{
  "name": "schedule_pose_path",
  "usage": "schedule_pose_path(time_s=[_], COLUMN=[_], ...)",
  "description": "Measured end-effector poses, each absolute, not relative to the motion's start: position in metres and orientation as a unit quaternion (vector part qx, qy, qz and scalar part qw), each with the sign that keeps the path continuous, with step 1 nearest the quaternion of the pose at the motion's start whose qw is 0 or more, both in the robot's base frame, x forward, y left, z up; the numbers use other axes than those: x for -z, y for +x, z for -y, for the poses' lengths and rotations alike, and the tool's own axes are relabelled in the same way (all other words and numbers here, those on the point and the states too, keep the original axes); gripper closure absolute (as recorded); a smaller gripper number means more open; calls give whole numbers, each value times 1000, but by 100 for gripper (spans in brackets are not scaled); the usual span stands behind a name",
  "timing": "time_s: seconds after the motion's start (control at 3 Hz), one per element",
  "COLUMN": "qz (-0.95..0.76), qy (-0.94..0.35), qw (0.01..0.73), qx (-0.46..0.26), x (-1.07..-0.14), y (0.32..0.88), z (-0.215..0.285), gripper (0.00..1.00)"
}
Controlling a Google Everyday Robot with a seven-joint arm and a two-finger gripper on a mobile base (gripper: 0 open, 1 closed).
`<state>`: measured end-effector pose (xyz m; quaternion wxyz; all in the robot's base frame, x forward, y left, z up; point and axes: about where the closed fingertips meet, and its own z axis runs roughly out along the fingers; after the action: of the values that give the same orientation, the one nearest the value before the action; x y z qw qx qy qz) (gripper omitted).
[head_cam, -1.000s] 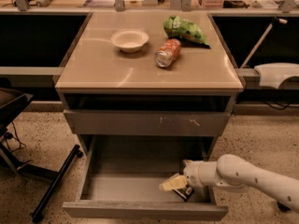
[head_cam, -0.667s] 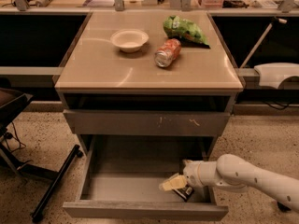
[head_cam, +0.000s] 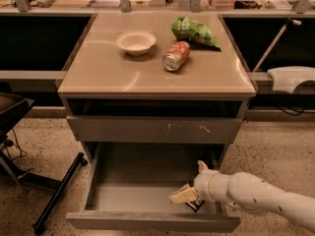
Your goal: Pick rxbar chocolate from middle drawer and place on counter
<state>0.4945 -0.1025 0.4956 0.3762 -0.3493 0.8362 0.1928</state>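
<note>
Arm outstretched, gripper low at lower right.

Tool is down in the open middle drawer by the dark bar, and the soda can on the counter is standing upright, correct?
Not quite. In the camera view the soda can lies on its side on the counter. The rest holds: the tool is down in the open middle drawer, by the dark bar.

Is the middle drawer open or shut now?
Open: the middle drawer is pulled out with its floor visible. The gripper is inside it, by the rxbar chocolate.
</note>
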Motion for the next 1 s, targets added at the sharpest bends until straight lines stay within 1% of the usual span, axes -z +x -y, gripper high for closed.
schedule_pose_path(time_s=[0.33,0.67,1.0], qz=[-833,-842,-865], qy=[-365,-362,-333], qw=[386,363,328], qx=[-158,-168,-184], x=[-508,-480,-426], y=[483,482,496], z=[103,94,82], gripper=[0,0,0])
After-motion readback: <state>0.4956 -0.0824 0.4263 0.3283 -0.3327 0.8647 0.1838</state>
